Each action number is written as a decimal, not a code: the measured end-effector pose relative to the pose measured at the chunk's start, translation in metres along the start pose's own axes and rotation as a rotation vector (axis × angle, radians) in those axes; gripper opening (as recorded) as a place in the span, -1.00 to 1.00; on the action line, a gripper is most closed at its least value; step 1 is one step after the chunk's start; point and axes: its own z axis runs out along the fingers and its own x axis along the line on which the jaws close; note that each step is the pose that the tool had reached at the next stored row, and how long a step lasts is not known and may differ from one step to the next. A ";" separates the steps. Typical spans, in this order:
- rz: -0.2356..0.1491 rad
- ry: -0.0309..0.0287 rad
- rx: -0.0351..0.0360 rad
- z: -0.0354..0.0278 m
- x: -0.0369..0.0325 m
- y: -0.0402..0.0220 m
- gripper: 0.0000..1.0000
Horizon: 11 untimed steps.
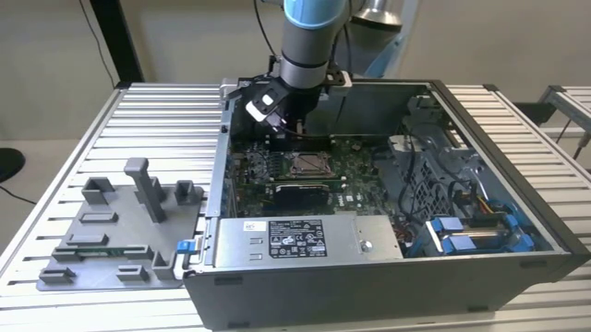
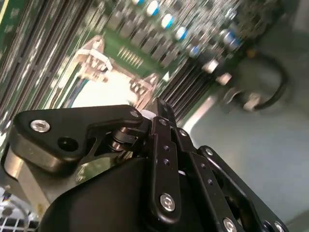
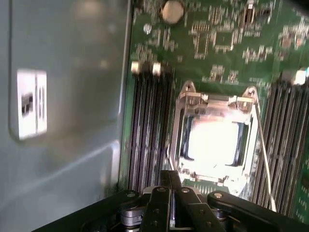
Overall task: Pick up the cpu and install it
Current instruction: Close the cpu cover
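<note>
The cpu (image 1: pixel 305 164) lies flat in the motherboard socket inside the open computer case (image 1: pixel 517 149), its silvery top glaring bright in both wrist views (image 3: pixel 215 142) (image 2: pixel 104 92). The socket's metal frame (image 3: pixel 181 140) sits around it. My gripper (image 1: pixel 293 130) hangs inside the case above the board, a little behind the socket toward the case's far wall. Its black fingers (image 3: pixel 170 181) are pressed together with nothing between them, as the second wrist view also shows at the fingertips (image 2: pixel 158 110). It does not touch the cpu.
A silver labelled power-supply box (image 1: pixel 300 238) fills the case's near side. Blue-clipped drive bays and cables (image 1: pixel 471 232) sit at the exterior view's right. Memory slots (image 3: pixel 149 140) flank the socket. A grey tray (image 1: pixel 55 280) with plastic blocks stands on the slatted table outside the case.
</note>
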 end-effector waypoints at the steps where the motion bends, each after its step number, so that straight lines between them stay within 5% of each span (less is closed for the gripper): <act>1: 0.000 -0.0001 0.0001 0.0007 0.0014 -0.0045 -1.00; 5: 0.000 -0.0003 -0.0022 0.0034 0.0039 -0.0104 -1.00; 11: -0.004 -0.0021 -0.0198 0.0046 0.0036 -0.0104 -1.00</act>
